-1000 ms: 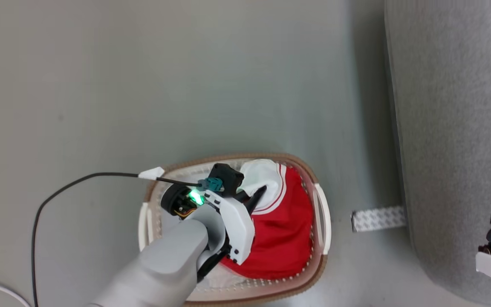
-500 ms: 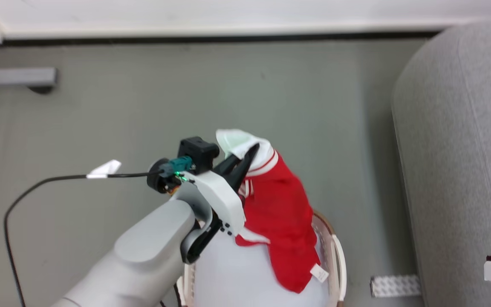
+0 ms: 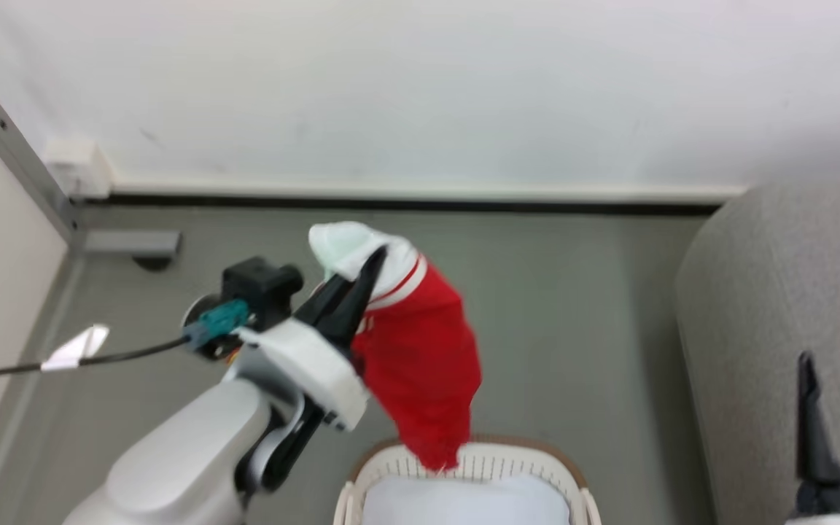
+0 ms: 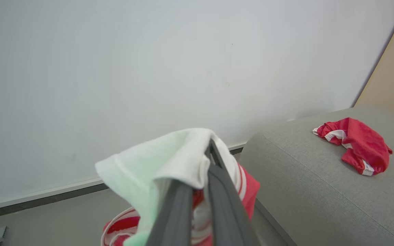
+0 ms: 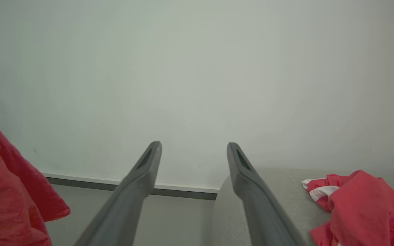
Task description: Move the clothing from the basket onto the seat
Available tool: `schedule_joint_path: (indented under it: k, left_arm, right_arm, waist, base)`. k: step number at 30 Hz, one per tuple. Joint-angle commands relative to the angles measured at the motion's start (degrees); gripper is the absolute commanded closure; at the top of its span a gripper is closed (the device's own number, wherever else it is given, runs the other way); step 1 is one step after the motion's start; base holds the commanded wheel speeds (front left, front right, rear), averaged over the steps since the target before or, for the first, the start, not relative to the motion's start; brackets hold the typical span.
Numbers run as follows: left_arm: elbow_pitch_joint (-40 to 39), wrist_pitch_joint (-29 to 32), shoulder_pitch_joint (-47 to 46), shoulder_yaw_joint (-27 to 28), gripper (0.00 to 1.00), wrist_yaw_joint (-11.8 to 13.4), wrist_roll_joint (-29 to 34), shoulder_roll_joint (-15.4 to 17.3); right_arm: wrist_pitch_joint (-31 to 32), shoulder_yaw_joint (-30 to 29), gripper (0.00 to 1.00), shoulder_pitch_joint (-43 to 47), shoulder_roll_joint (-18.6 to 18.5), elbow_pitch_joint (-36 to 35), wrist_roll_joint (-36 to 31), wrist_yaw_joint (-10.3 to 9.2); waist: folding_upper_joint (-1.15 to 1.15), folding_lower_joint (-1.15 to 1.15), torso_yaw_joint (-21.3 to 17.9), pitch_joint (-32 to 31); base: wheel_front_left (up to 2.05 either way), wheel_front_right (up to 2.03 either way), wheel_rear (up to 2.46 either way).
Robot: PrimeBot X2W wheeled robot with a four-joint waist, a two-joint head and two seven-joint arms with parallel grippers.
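Aloft at centre frame, a bright red, white-trimmed fabric garment (image 3: 420,357) is clamped by the left gripper (image 3: 375,257); jaws of the right gripper (image 5: 194,146) are spread wide.

Likely home room: grey upholstered seat (image 3: 770,292), laundry basket (image 3: 515,465), plain wall (image 3: 420,87), skirting (image 3: 420,197).

Two bright red soft fabric garments with white stripe trim (image 3: 427,357) (image 4: 357,147): one clamped in the left jaws, one off to the right of both pairs of jaws. One oval cream-white perforated plastic basket (image 3: 507,467) below the left jaws. One plain white cloth (image 3: 464,503) inside. One large light grey upholstered seat (image 3: 755,306) by the right jaws.
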Motion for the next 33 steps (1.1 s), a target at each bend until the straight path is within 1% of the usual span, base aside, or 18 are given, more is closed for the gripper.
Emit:
schedule_joint_path:
  k: [1,4,7,10,12,15,22,26,29,33]
  left_arm:
    - [-0.74,0.34,2.13,0.19,1.0,0.71,-0.42,1.24]
    - [-3.44,1.56,4.25,0.57,1.0,2.21,-1.13,3.6]
    - [-6.03,2.61,5.9,0.62,1.0,3.48,-1.55,5.3]
    - [-8.45,3.43,6.24,0.65,1.0,4.46,-1.6,6.12]
    - [-9.85,4.06,6.4,0.43,1.0,4.85,-1.4,6.51]
    - [-11.93,4.61,6.27,0.22,1.0,5.27,-1.12,6.83]
    - [-17.08,5.71,5.01,-0.76,1.0,5.54,-0.29,6.28]
    - [-19.84,6.59,4.58,-1.78,1.0,5.43,-0.01,5.38]
    - [-21.28,7.29,4.21,-2.99,1.0,5.15,0.43,4.4]
    - [-22.16,8.26,3.32,-4.83,1.0,4.6,0.94,2.18]
  right_arm:
    - [0.02,0.85,0.0,1.79,-0.61,0.89,-0.15,-0.11]
    - [0.02,2.53,0.0,3.52,-0.97,1.88,0.56,-0.11]
    - [0.02,3.71,0.0,4.55,-1.09,1.96,1.1,-0.11]
    - [0.02,5.61,0.0,4.85,-1.3,1.48,1.46,-0.11]
    - [0.02,8.43,0.0,4.59,-1.86,1.22,2.0,-0.11]
    - [0.53,14.26,0.0,3.46,-3.51,0.45,2.89,-0.11]
    - [4.54,30.96,0.0,-2.27,-8.46,-1.37,5.33,-0.11]
    - [5.79,38.51,0.0,-7.66,-9.7,0.19,6.69,-0.11]
    - [6.46,42.5,0.0,-11.61,-9.69,2.45,7.51,-0.11]
    - [5.78,44.11,0.0,-15.11,-8.09,6.63,8.02,-0.11]
  waist:
    - [0.0,0.02,0.35,-4.41]
    - [0.0,0.02,0.15,-7.3]
    - [0.0,0.02,0.17,-8.37]
    - [0.0,0.02,0.4,-8.54]
    - [0.0,0.02,0.48,-8.53]
    - [0.0,0.02,0.56,-8.39]
    - [0.0,0.02,0.53,-8.23]
    - [0.0,0.02,0.53,-8.35]
    - [0.0,0.02,0.71,-8.4]
    - [0.0,0.02,1.57,-8.44]
  base:
    - [0.0,0.0,0.0]
    - [0.0,0.0,0.0]
    - [0.0,0.0,0.0]
    - [0.0,0.0,0.0]
    - [0.0,0.0,0.0]
    - [0.0,0.0,0.0]
    - [0.0,0.0,0.0]
    - [0.0,0.0,0.0]
    - [0.0,0.0,0.0]
    - [0.0,0.0,0.0]
